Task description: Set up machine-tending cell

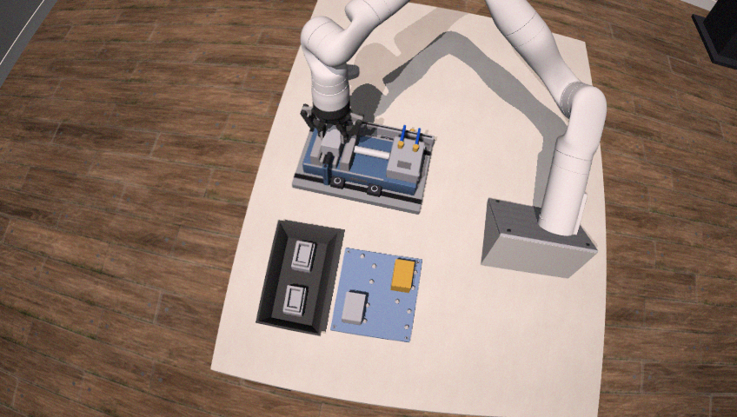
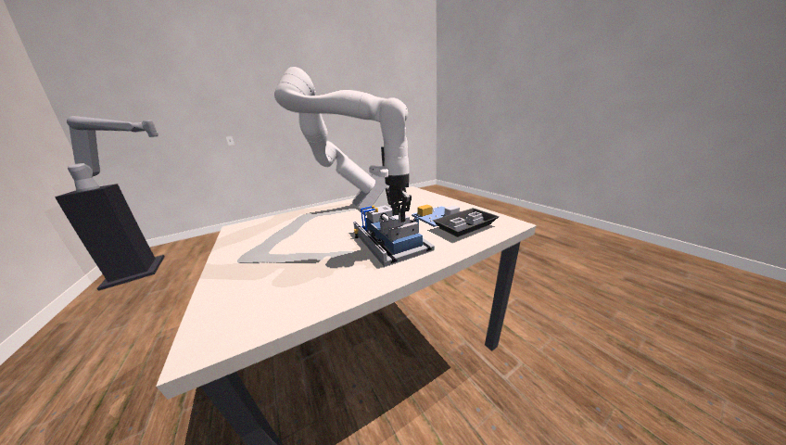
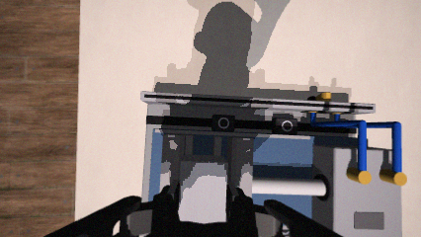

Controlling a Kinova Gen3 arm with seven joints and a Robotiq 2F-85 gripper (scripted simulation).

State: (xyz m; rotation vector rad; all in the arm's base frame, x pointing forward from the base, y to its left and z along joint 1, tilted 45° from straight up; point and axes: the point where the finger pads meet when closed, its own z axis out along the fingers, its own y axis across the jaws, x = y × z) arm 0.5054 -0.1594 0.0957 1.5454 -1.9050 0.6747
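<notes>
The gripper stood straight down over the vise, at the end away from the hose block, its fingers closed partway on a grey aluminium blank held low in the vise's opening; whether it touched the low bars could not be told. Two finished parts lay pocket up in the outfeed tray. A second aluminium blank and a brass blank lay apart on the infeed plate, inside its edges, with bare table around the fixtures.
</notes>
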